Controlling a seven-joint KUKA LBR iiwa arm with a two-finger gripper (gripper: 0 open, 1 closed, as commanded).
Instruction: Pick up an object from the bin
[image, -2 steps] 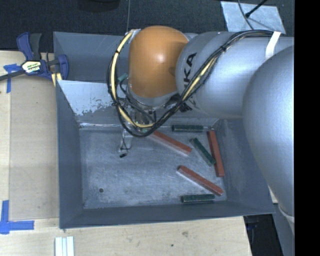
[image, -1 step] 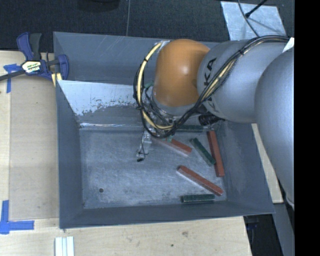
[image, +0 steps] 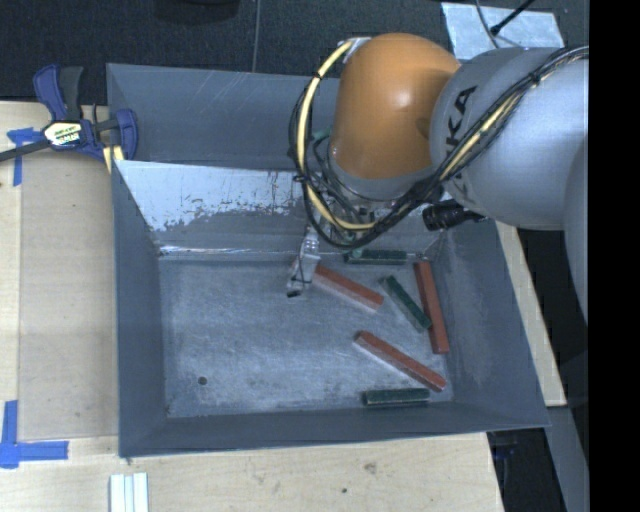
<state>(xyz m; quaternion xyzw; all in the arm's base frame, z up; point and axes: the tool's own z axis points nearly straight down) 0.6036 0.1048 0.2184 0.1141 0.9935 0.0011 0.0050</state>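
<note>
Looks like you've picked nothing yet: the gripper (image: 300, 275) sits mid-frame just beside the upper reddish-brown flat stick (image: 350, 289) in the grey metal bin (image: 140, 330), can't tell if it's clenched or released

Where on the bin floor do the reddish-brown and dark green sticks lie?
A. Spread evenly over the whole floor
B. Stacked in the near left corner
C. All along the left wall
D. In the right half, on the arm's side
D: the reddish-brown sticks and the dark green sticks all lie loose in the right half of the bin, to the right of the gripper.
</note>
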